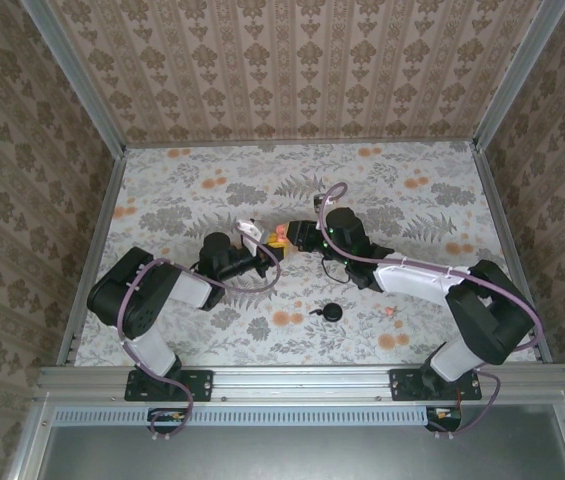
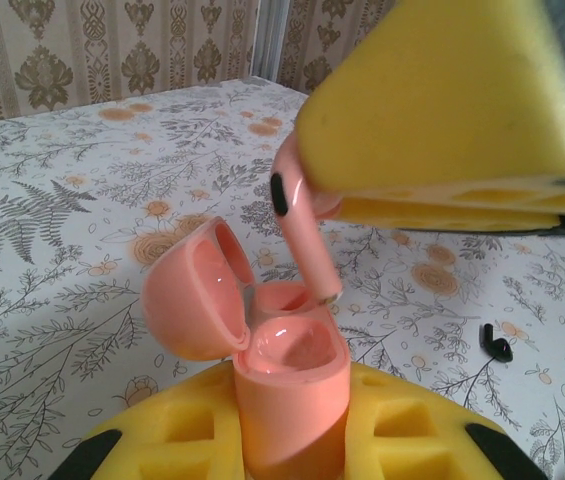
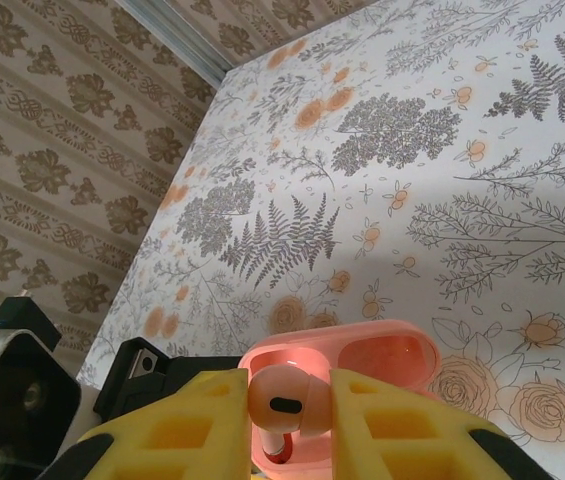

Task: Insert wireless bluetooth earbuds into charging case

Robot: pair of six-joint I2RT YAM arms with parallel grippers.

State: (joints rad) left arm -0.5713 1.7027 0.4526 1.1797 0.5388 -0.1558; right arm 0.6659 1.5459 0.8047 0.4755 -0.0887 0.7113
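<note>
Salmon-pink earbud (image 2: 302, 230) is clenched by its head in my right pincer (image 3: 284, 415), stem pointing down, tip at the mouth of the matching charging case (image 2: 292, 390); I cannot tell whether they touch. My left pincer (image 2: 287, 440) grips that case upright, lid (image 2: 190, 300) swung open.

Procedure: line the stem up with its socket, lower slowly, and release only once it is seated. I judge that a tilted stem would jam.

Beneath both pincers lies a floral-print bench (image 2: 62, 250), with a black earbud (image 2: 498, 345) to the right of the left pincer. Patterned wallpaper (image 3: 52, 150) encloses the cell.
</note>
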